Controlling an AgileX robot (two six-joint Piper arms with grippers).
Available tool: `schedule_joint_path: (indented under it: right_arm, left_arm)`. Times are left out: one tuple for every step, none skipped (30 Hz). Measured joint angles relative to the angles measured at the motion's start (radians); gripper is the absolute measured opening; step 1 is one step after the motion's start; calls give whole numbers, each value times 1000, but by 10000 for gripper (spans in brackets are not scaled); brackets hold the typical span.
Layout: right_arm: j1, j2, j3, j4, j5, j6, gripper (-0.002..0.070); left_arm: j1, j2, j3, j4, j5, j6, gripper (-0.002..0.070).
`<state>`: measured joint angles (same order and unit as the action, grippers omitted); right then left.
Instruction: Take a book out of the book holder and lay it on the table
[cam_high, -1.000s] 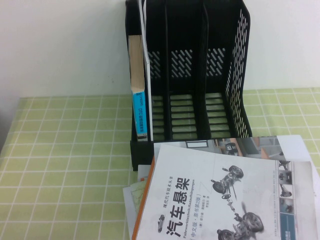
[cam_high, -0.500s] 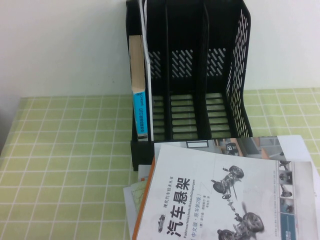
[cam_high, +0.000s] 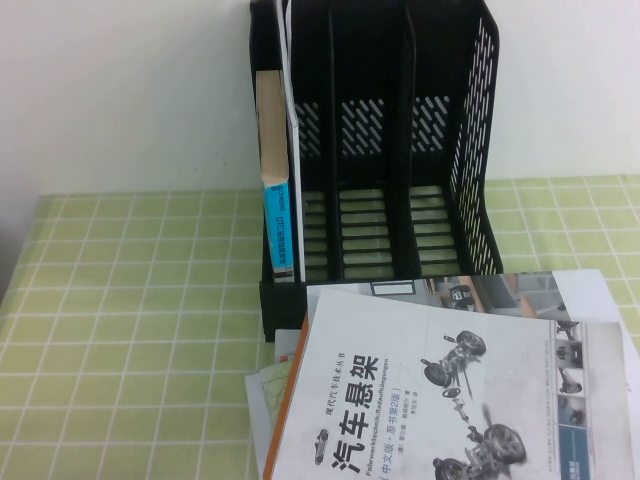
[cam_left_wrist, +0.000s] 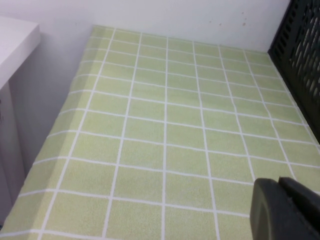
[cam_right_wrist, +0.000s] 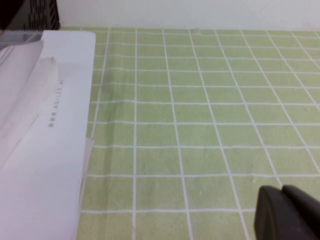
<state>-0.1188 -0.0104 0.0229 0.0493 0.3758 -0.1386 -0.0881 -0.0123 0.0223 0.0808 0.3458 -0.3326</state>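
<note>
The book (cam_high: 440, 395) lies flat and nearest on the table (cam_high: 140, 330), atop loose papers, so the laying-down looks done. Neither arm appears from above; the left gripper (cam_left_wrist: 286, 209) and right gripper (cam_right_wrist: 286, 212), both pressed together and empty, hang low over bare cloth. Behind, the book holder (cam_high: 385, 150) keeps a blue-spined book (cam_high: 277, 215); next likely calls only for parking.
</note>
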Motion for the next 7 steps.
schedule_joint_path:
  right_arm:
    - [-2,0,0,0,0,0,-2]
    - [-7,0,0,0,0,0,-2]
    - [-11,0,0,0,0,0,-1]
    - [-15,0,0,0,0,0,-2]
    - [-21,0,0,0,0,0,-1]
    - [-23,0,0,0,0,0,-2]
    - [-25,0,0,0,0,0,-2]
  left_arm:
    - [0,0,0,0,0,0,-3]
    - [0,0,0,0,0,0,-3]
    - [0,0,0,0,0,0,-3]
    - [0,0,0,0,0,0,-3]
    - [0,0,0,0,0,0,-3]
    - [0,0,0,0,0,0,-3]
    - [0,0,0,0,0,0,-3]
